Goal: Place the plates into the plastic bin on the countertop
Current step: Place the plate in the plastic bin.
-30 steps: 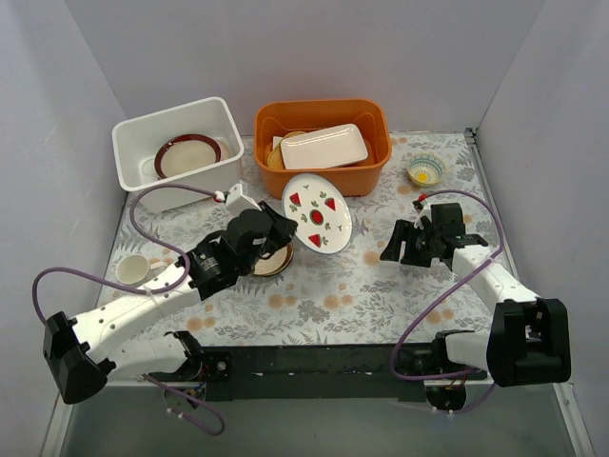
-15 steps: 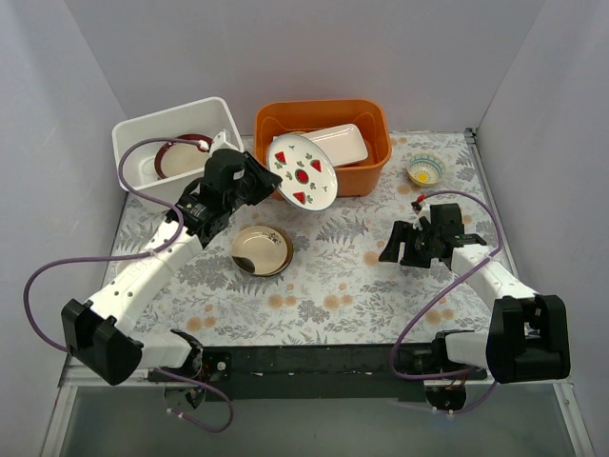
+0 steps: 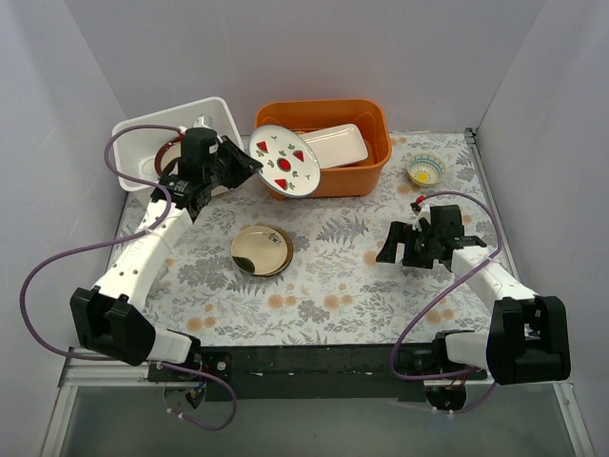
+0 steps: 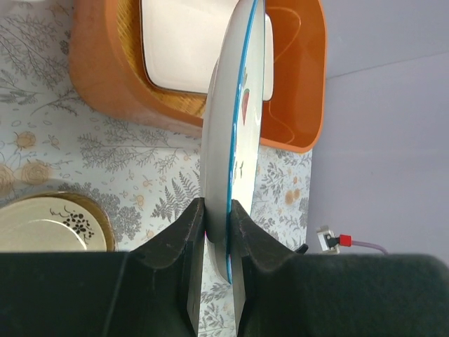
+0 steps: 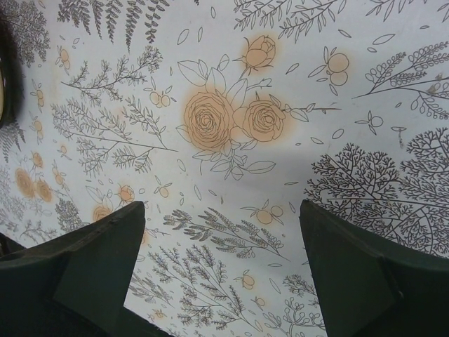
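The left claw (image 4: 217, 210) is pinching the rim of a white plate with red marks (image 4: 223, 140). The left wrist view shows the plate edge-on, squeezed between both fingers. From above, the claw (image 3: 224, 164) is at the far left of the bench (image 3: 333, 286), just beside the right wall of the white bin (image 3: 211, 103).

A second ago the claw held this plate lower and nearer, in the middle of the bench. Since then the arm has swung it up and toward the far left in two steady stages.

The plate (image 3: 284, 162) now hangs tilted with its patterned face up. It overlaps the near left corner of the orange tub (image 3: 366, 119) and is not yet over the bin. A cream plate with a reddish rim (image 3: 166, 150) already lies in the bin, half hidden by the arm.

This looks like the carry stage nearly finished. I judge the plate needs a further short move left before it can be let go.

A cream plate (image 3: 261, 249) with a brown rim sits uncovered on the bench, where it lay part hidden under the claw a second ago. It is still waiting its turn. A white rectangular dish (image 3: 338, 145) rests in the orange tub. A small yellow-centred bowl (image 3: 425, 170) is at the far right.

The right claw (image 3: 395, 246) hangs low over the bench's right side. Its fingers are spread and empty (image 5: 219, 210), and it has hardly moved.
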Available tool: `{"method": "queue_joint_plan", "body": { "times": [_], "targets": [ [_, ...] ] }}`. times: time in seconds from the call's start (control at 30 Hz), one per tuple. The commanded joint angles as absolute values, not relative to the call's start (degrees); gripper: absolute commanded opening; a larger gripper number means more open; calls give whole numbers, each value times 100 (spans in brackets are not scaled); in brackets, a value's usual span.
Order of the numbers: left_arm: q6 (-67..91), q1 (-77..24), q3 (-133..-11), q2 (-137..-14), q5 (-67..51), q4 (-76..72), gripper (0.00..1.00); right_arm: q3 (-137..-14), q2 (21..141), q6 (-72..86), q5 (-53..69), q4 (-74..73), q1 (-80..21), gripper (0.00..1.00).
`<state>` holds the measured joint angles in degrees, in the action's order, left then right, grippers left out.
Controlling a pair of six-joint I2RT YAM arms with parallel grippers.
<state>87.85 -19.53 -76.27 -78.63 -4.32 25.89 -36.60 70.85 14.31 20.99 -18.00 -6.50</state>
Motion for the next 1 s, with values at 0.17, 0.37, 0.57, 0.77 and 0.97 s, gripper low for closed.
{"method": "queue_joint_plan", "body": {
  "times": [0.17,0.37,0.57,0.77,0.97],
  "targets": [
    [8842,-1020,-8183,-7901,-1572,1863,0,-3604,7119,1283,2153,-1670,-642,98],
    [8859,-396,-8270,-8051,-1968,1767,0,-3577,7181,1239,2145,-1644,-642,98],
    [8956,174,-8349,-8235,-2303,1600,0,-3551,7242,1222,2136,-1626,-650,98],
    [9246,729,-8210,-8253,-2548,1380,0,-3568,7321,1195,2127,-1617,-650,98],
    [9395,1160,-7928,-8165,-2733,1064,0,-3559,7400,1160,2127,-1617,-642,98]
  ]
}}
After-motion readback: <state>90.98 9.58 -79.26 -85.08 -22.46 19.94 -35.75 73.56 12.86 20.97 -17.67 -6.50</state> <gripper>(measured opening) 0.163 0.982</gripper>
